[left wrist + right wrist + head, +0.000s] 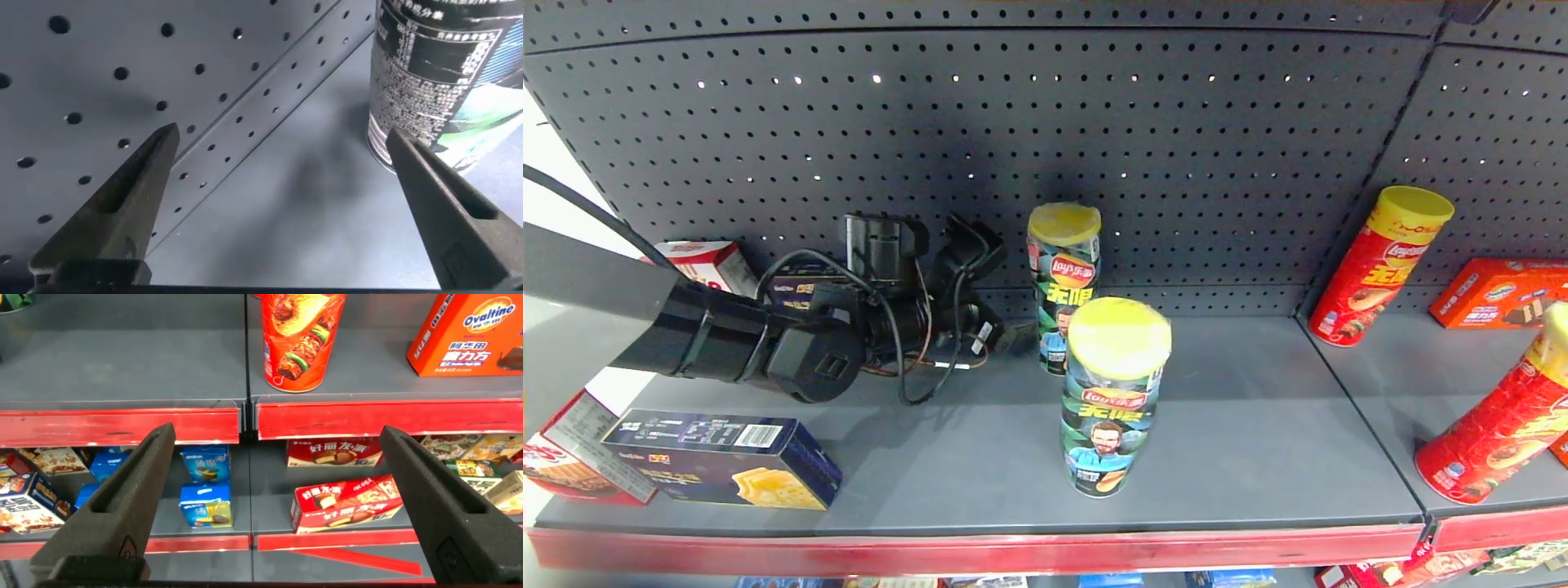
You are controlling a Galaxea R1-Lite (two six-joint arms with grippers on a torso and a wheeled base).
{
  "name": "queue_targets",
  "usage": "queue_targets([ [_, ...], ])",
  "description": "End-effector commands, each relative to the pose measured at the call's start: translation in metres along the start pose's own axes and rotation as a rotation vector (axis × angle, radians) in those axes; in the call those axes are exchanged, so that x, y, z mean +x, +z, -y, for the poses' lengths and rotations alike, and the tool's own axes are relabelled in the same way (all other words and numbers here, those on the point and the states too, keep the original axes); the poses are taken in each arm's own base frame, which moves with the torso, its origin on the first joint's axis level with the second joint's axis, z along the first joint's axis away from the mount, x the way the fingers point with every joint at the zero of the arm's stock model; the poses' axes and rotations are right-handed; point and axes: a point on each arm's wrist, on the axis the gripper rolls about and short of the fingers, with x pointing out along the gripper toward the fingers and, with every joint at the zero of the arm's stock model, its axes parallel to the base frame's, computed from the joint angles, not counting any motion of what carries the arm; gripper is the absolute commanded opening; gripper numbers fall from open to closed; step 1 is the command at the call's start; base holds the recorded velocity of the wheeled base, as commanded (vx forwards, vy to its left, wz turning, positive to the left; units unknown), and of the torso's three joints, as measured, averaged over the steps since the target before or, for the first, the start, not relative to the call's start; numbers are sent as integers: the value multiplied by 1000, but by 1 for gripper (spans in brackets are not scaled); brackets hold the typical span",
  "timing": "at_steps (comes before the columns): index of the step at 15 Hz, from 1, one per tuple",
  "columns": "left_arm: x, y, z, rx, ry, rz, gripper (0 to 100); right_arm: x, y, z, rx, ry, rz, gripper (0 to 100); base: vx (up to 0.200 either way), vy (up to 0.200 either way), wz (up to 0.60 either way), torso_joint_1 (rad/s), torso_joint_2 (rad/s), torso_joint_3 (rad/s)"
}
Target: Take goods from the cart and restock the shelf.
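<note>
Two green-and-black chip cans with yellow lids stand upright on the grey shelf (1258, 425). The back can (1063, 282) is near the pegboard and the front can (1112, 400) is nearer the shelf's edge. My left gripper (1013, 335) lies low over the shelf, just left of the back can and apart from it. In the left wrist view this gripper (282, 135) is open and empty, with the back can (441, 73) beyond one finger (441, 204). My right gripper (278, 433) is open and empty, held off in front of the shelf's red front edge (122, 425).
A blue box (727, 461) and a red-and-white box (572, 457) lie at the front left, and another box (707, 261) sits behind the arm. In the right bay stand red cans (1380, 265) (1494, 425) and an orange box (1503, 290). Lower shelves hold several boxes (343, 506).
</note>
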Motion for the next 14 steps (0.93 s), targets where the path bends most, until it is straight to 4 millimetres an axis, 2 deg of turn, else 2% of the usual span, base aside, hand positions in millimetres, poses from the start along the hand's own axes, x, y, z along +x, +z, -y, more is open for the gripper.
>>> queue_targets([
  [1, 3, 2, 3, 0, -7, 4, 100, 0, 0, 0, -1, 0, 0, 100, 0, 0, 0, 0, 0, 0],
  [5, 2, 2, 4, -10, -7, 5, 100, 0, 0, 0, -1, 0, 0, 100, 0, 0, 0, 0, 0, 0],
  [6, -10, 10, -2, -5, 24, 21, 100, 0, 0, 0, -1, 0, 0, 100, 0, 0, 0, 0, 0, 0],
  [8, -49, 24, -17, -12, 89, 61, 100, 0, 0, 0, -1, 0, -2, 100, 0, 0, 0, 0, 0, 0],
  [10, -86, 40, -21, -26, 158, 126, 100, 0, 0, 0, -1, 0, -2, 100, 0, 0, 0, 0, 0, 0],
  [11, -110, 46, -20, -39, 200, 163, 100, 0, 0, 0, -1, 0, -2, 100, 0, 0, 0, 0, 0, 0],
  [12, -124, 48, -18, -50, 211, 179, 100, 0, 0, 0, -1, 0, -2, 100, 0, 0, 0, 0, 0, 0],
  [14, -177, 45, -4, -76, 265, 202, 100, 0, 0, 0, -1, 0, -2, 100, 0, 0, 0, 0, 0, 0],
])
